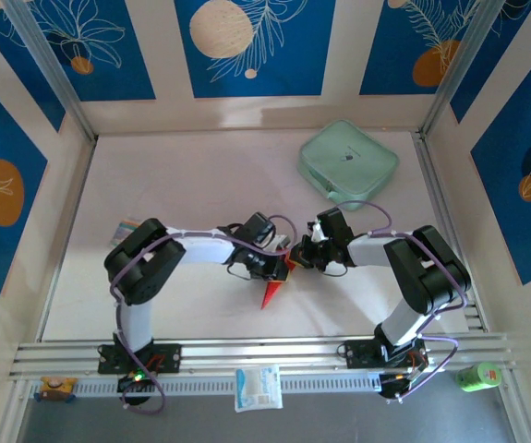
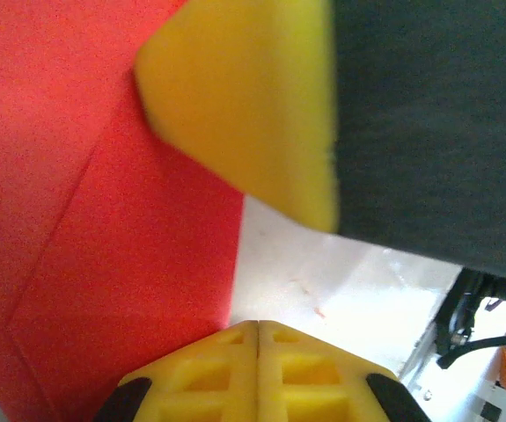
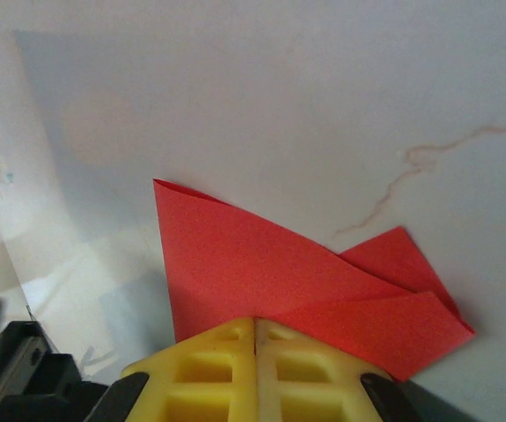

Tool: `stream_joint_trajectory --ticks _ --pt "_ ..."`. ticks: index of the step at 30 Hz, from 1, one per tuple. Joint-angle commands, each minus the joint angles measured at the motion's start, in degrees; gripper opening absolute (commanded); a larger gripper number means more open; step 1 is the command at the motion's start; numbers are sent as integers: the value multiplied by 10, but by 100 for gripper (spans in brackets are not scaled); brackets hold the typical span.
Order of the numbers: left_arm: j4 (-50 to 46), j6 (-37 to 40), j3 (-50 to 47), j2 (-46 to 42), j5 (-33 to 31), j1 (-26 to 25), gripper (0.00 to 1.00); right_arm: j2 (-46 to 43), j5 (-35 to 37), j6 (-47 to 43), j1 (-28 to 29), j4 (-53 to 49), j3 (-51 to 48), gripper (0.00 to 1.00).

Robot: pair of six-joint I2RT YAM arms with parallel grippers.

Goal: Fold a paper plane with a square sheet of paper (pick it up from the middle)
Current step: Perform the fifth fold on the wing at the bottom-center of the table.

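Both arms bend inward from the near edge, meeting mid-table. Right gripper (image 3: 254, 323) fingers pressed together, pinching folded red paper (image 3: 261, 264). Left gripper (image 2: 257, 327) shut at paper's edge, grip unclear. Open table (image 1: 191, 185) beyond; mint case (image 1: 348, 164) far right.

Red paper (image 2: 77, 220) cut off in left wrist view, partly hidden behind right gripper (image 3: 255, 323)

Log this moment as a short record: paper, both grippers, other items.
paper: red sheet, partly folded, lying on the table
left gripper: shut, tips at the paper's edge
right gripper: shut, tips over the paper
grasp: right pinches it, left unclear
other items: mint-green case far right; white packet on near rail
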Motion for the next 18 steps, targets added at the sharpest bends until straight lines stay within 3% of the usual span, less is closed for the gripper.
stream_joint_trajectory --ticks 1,18 --pt "-48 29 -14 0 -33 -12 0 22 46 3 -3 -44 -15 1" --pt "-62 39 -111 -77 -40 -23 1 27 49 -3 -6 -56 -7 1"
